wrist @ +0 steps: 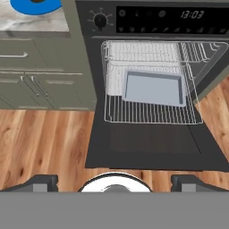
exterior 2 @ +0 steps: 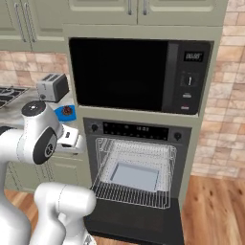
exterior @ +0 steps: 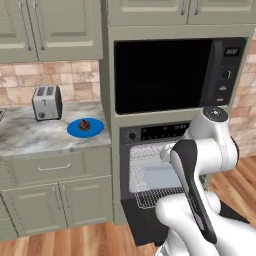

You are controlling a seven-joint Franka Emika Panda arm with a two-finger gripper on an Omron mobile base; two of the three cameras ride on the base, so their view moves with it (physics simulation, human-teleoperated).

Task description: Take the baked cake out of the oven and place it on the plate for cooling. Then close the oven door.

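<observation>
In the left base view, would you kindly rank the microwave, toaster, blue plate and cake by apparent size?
1. microwave
2. blue plate and toaster: look alike in extent, so left unranked
3. cake

At the left of my left base view I see a silver toaster on a marbled counter, brick tiles behind. The black microwave fills the upper right (its door shut). Wooden floor below.
</observation>
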